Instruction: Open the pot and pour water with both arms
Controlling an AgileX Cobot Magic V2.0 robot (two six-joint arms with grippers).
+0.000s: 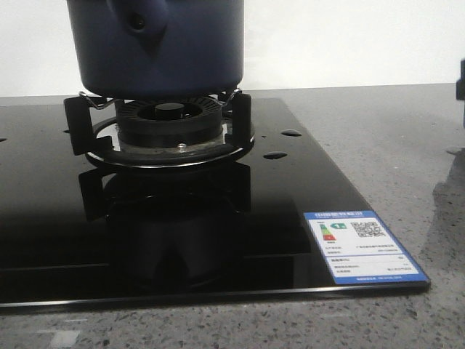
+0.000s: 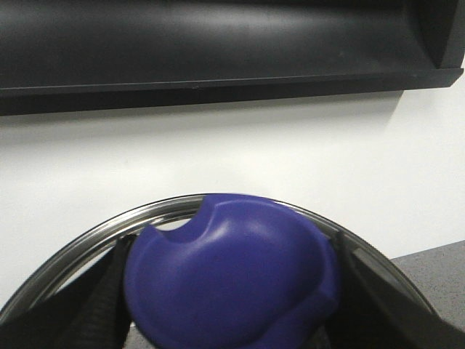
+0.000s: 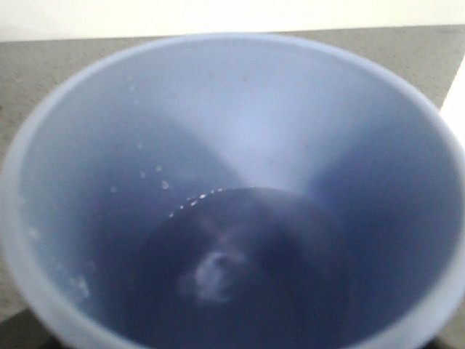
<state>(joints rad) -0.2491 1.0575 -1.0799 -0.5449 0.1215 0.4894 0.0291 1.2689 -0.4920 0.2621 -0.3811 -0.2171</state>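
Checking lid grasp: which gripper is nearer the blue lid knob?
Left. The left gripper straddles the lid knob; the right wrist view shows only the pale blue cup, no knob.

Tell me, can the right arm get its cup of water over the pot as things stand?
Probably, though it's unconfirmed. The pale blue cup fills the right wrist view, water in its bottom. The pot sits on the burner, its top cropped from the front view. The left claw appears to hold the lid.
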